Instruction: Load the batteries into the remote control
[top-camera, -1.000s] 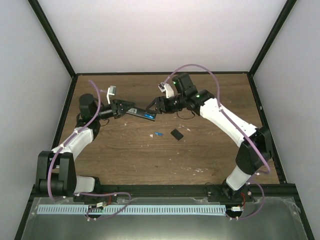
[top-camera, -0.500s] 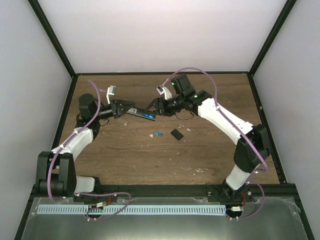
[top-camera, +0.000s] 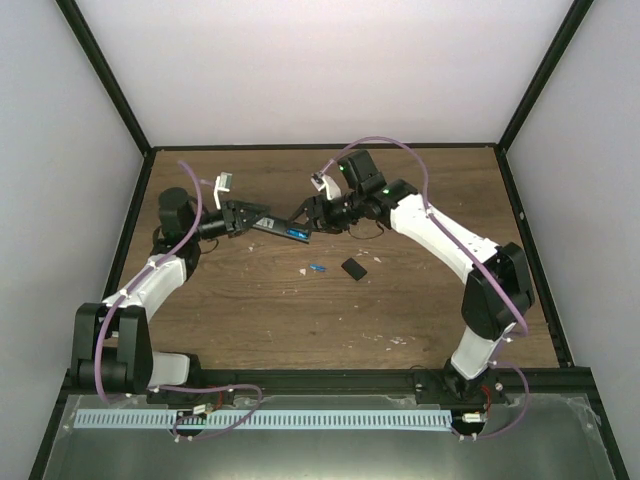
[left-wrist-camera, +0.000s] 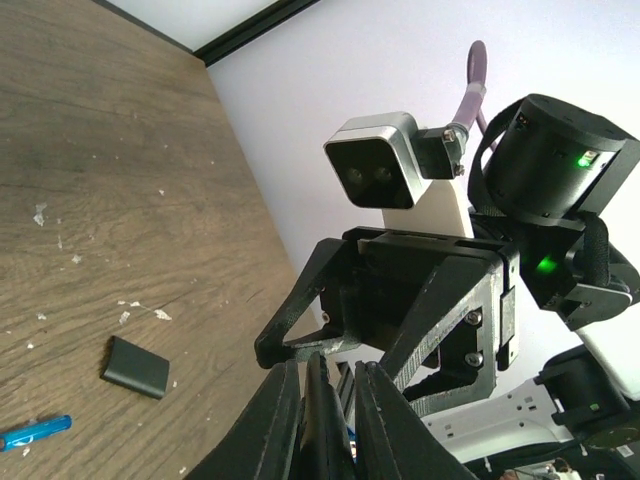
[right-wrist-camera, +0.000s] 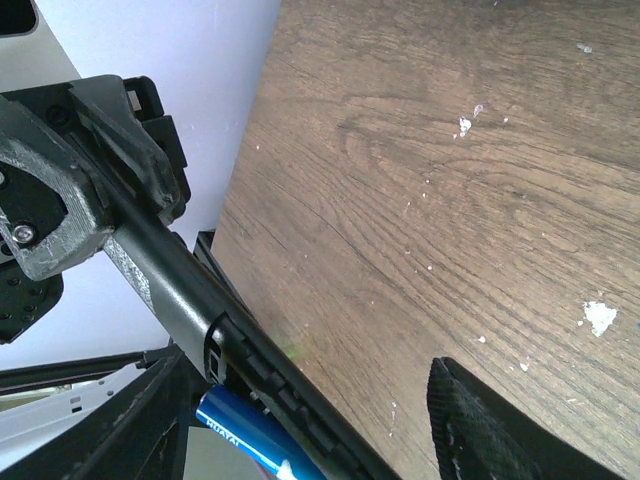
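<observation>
Gripping the remote control (top-camera: 278, 227) by one end, the left tool (top-camera: 243, 216) is clamped tight and holds the black bar up off the desk (top-camera: 250, 320), stretched out toward the right arm. Over there the right tool (top-camera: 303, 217) straddles the bar's far end with its fingers (right-wrist-camera: 480, 430) spread apart, and bare wood shows between that one and the remote. A blue battery (right-wrist-camera: 238, 424) sits against the remote, right there between the fingers. Down on the wood, the second battery (top-camera: 318, 268) lies loose, with the short black cover (top-camera: 353, 268) just beside it, not touching. Both lie on the arm-base side of the raised remote.
</observation>
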